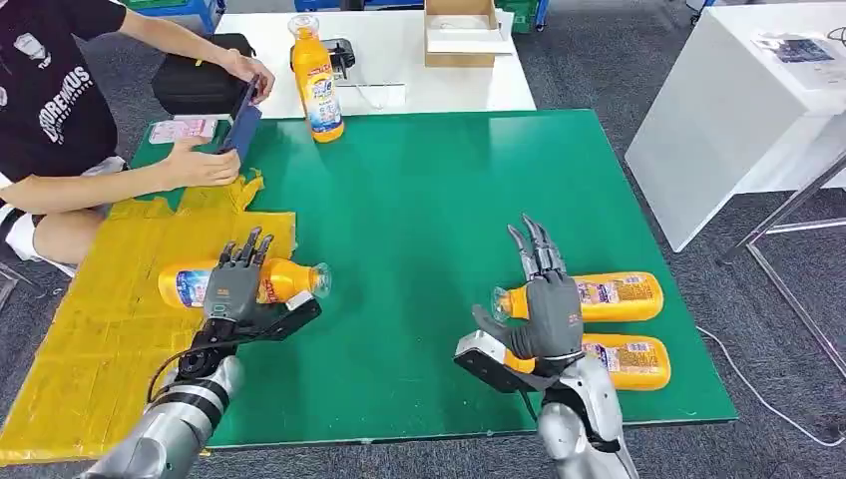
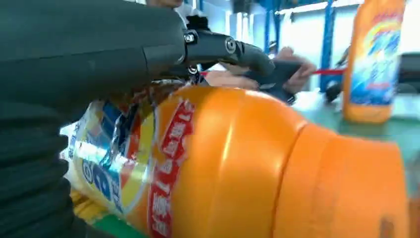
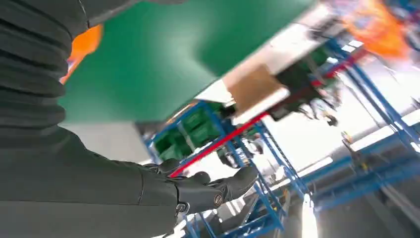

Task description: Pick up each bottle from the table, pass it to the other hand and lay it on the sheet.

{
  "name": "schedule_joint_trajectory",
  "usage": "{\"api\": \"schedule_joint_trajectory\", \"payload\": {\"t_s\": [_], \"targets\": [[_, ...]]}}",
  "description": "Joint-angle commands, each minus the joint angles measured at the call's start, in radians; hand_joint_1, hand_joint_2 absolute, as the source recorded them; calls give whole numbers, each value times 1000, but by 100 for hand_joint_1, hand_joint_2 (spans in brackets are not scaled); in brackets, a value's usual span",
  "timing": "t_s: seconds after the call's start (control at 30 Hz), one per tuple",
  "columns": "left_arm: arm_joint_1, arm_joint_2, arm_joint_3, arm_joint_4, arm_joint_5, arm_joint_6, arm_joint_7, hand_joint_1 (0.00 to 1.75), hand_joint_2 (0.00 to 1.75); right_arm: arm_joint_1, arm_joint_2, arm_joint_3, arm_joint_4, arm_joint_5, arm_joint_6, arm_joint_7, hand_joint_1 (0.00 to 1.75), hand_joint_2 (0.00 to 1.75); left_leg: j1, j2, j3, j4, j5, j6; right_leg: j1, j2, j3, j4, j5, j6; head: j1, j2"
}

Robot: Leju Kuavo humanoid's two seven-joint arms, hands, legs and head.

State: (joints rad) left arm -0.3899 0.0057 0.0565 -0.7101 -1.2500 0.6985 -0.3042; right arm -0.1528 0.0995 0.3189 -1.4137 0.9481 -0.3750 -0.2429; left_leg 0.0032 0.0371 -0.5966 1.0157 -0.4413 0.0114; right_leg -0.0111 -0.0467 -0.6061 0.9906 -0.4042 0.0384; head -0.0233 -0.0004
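An orange bottle lies on its side at the right edge of the yellow sheet, its cap end out over the green mat. My left hand lies over its middle with the fingers stretched straight, not curled round it; the bottle's label sits close under the palm. Two more orange bottles lie on the mat at the right, one farther and one nearer. My right hand hovers open over the cap end of the farther one, fingers straight. A fourth bottle stands upright at the mat's far edge.
A person sits at the far left, holding a phone over the mat's far left corner. A black bag and a cardboard box stand on the white table behind. The green mat is bare in the middle.
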Motion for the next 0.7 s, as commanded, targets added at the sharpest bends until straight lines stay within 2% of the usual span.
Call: {"api": "schedule_joint_trajectory", "payload": {"t_s": [0.03, 0.07, 0.2, 0.3, 0.4, 0.7], "targets": [[129, -252, 318, -514, 37, 0, -323, 0, 175, -142, -114, -21, 213, 136, 10, 63, 0, 175, 1, -3, 1, 1, -1, 0, 1, 2, 3, -1, 0, 0, 0, 0], [133, -315, 386, -614, -20, 0, -394, 0, 175, -159, -120, -22, 236, 171, 7, 75, 0, 175, 1, -3, -1, 1, -1, 0, 0, 1, 0, 0, 0, 0, 0, 0], [167, -341, 370, -794, -107, 0, -394, 0, 175, -181, -126, -19, 263, 191, 6, 76, 0, 175, 0, 0, -3, 1, -1, 0, 0, 4, -2, -1, 2, 1, 0, 0], [172, -346, 364, -816, -125, 0, -394, 0, 175, -193, -134, -19, 281, 217, -4, 91, 0, 175, 1, 1, 0, 2, -2, -1, 0, 7, 0, 0, 1, 0, 0, 0], [172, -346, 364, -816, -125, 0, -394, 0, 175, -193, -134, -19, 281, 217, -4, 91, 0, 175, -1, -1, -1, 0, 0, 0, 0, 2, -1, 0, 1, 1, 0, 0], [171, -352, 365, -777, -105, 0, -394, 0, 175, -222, -175, -21, 338, 245, 32, 101, 0, 175, 0, -1, 0, 0, -1, 0, 0, 3, 0, -1, 1, 1, 0, 0]]}}
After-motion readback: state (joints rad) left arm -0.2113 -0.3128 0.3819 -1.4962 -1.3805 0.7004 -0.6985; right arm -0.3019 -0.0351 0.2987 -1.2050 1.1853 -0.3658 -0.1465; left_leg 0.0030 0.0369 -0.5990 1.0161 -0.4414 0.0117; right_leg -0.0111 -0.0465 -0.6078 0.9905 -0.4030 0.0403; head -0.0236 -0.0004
